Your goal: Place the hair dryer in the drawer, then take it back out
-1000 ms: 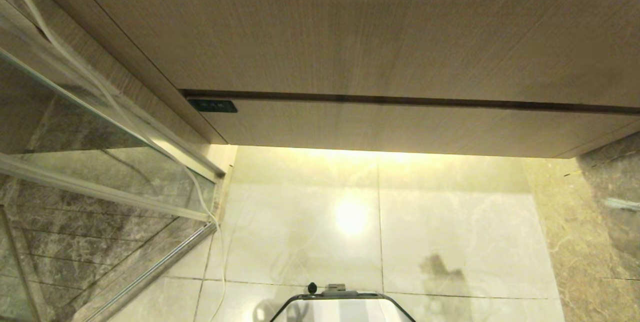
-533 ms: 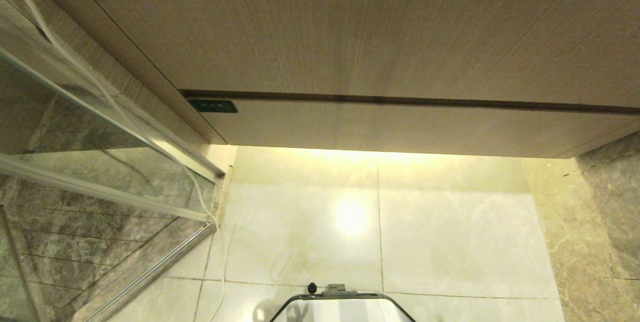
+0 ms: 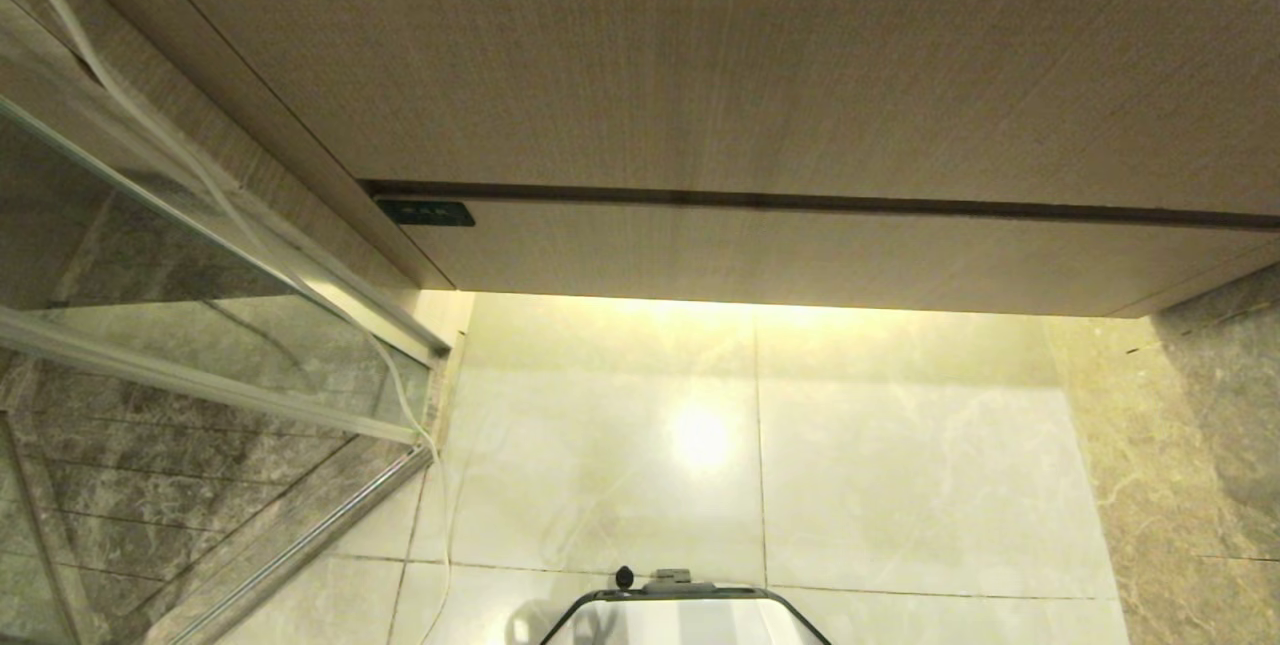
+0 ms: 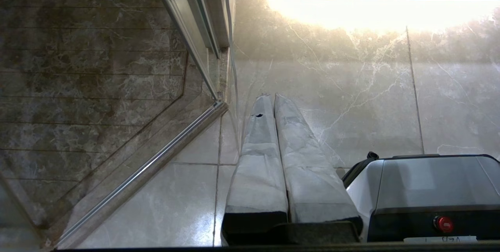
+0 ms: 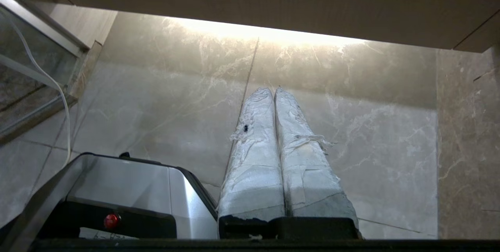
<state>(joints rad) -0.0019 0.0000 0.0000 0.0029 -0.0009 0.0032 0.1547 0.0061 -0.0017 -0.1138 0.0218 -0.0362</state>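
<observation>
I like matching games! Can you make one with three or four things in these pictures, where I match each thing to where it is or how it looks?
Things:
1. drawer
2. black label
3. left gripper
4. red button

Descriptions:
A. on the robot's base
B. pushed shut under the taller wood panel
C. shut and empty, over the pale floor tiles
D. at the drawer's front corner, near the glass door

Pairs: 1-B, 2-D, 3-C, 4-A
</observation>
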